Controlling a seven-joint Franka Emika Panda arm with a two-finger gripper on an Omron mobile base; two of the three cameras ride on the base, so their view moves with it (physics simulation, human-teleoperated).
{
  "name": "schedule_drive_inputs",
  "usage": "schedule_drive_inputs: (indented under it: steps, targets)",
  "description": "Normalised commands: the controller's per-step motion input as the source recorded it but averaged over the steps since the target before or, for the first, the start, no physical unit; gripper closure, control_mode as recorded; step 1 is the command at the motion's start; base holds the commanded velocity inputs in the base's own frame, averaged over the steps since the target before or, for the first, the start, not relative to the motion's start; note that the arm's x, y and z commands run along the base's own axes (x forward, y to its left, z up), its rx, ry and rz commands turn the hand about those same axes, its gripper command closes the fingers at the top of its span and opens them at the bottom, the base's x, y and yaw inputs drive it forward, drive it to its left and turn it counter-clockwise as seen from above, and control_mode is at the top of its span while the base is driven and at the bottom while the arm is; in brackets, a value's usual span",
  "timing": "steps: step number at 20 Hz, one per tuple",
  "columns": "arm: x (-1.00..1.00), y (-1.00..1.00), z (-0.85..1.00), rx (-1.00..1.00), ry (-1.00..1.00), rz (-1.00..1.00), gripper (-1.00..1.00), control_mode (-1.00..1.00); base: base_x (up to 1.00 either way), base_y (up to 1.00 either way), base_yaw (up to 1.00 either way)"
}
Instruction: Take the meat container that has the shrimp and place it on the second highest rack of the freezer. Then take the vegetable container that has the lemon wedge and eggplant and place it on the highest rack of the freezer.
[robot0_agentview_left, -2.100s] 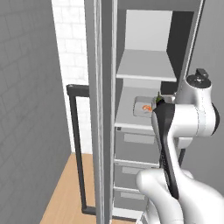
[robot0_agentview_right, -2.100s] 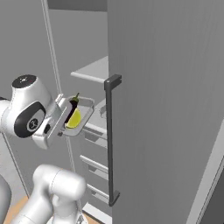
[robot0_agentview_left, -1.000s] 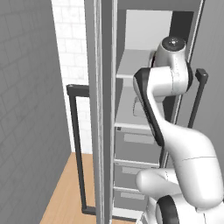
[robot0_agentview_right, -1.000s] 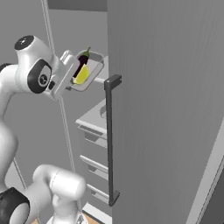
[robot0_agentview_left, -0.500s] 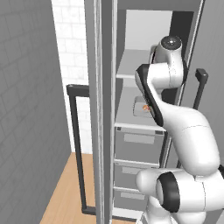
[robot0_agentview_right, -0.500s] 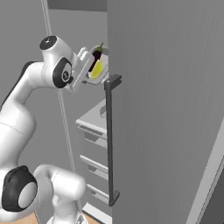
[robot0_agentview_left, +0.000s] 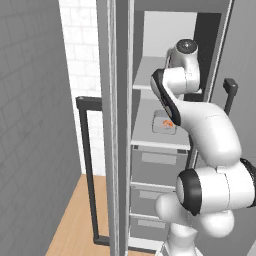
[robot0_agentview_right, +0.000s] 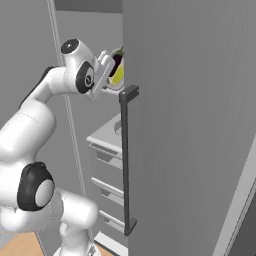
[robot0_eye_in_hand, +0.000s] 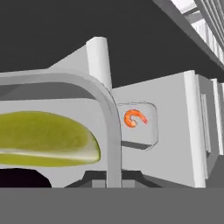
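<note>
Raised to the top rack since earlier, my claw clamps the grey vegetable tray with yellow lemon wedge; shrimp tray sits below.

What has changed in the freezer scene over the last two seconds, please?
The gripper has lifted the vegetable container with the lemon wedge and eggplant from lower-shelf height up toward the top rack, gripping it throughout. The shrimp container stayed on its rack.
</note>
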Motion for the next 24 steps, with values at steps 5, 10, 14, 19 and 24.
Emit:
schedule_drive_inputs:
  steps: [5,10,14,19,24]
  targets:
    - [0.59,-0.08,0.00,0.00,0.00,0.00,1.00,-1.00,0.00,0.00,0.00]
    - [0.58,-0.14,0.00,0.00,0.00,0.00,1.00,-1.00,0.00,0.00,0.00]
    - [0.41,-0.18,0.00,0.00,0.00,0.00,1.00,-1.00,0.00,0.00,0.00]
    - [0.37,-0.13,-0.08,0.00,0.01,0.00,1.00,-1.00,0.00,0.00,0.00]
    - [0.24,-0.08,-0.30,0.00,0.01,0.00,1.00,-1.00,0.00,0.00,0.00]
